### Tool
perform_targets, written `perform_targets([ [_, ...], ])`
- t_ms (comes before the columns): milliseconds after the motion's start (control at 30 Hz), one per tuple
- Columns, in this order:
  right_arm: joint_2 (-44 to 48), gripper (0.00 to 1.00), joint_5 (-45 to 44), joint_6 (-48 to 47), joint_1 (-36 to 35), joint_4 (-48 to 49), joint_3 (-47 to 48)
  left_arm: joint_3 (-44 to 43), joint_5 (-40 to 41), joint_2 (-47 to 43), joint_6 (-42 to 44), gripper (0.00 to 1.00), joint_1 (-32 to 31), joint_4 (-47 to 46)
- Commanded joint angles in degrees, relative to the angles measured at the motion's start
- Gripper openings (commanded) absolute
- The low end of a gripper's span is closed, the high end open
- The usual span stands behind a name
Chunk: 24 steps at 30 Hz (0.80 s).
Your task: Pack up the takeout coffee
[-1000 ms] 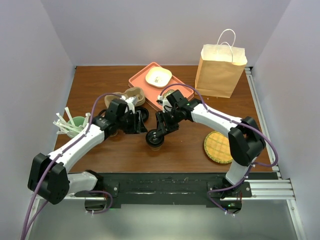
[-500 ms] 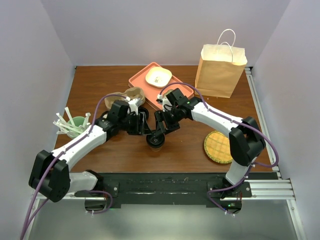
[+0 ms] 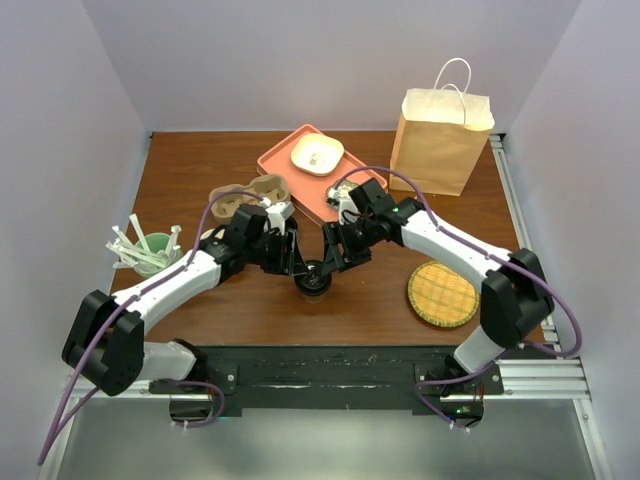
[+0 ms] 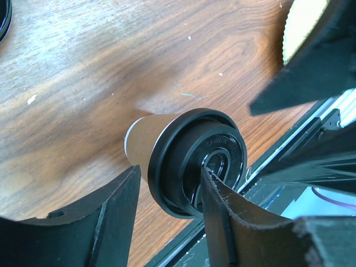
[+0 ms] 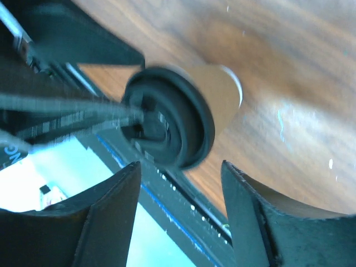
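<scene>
- Small brown paper cup with round black plastic lid [image 3: 313, 277] stands upright, near-centre on the brown wooden surface [image 3: 375, 303].
- Left jaws: part-open, straddling the lid, not clamped.
- Right jaws: open at its right side, gripping nothing.
- Tall brown paper bag [image 3: 440, 145] stands far right.

Overhead looks down; wrist views closely share the takeout coffee [image 4: 183, 161].

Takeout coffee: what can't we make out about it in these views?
- Top external: the takeout coffee is partly covered by the left gripper and right gripper, so contact can't be read.
- Left wrist: a finger crosses the lid and hides its near edge.
- Right wrist: blur smears the lid, so no detail shows.
- Paper bag, top external: the inside is hidden by its own walls.
</scene>
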<state>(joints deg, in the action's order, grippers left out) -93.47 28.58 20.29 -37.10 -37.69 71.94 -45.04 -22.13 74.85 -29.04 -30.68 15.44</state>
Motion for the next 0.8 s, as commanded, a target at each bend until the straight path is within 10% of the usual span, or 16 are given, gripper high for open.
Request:
perform_targets([
  [0,5.05,0.59,3.94,1.76,0.19,2.27,-5.74,1.53,2.88,0.30,2.84,0.50,-0.52,0.55],
  [767,4.44,0.36,3.95,12.58,0.19,18.53,-17.45,2.94,2.88,0.30,3.46,0.50,-0.70,0.73],
])
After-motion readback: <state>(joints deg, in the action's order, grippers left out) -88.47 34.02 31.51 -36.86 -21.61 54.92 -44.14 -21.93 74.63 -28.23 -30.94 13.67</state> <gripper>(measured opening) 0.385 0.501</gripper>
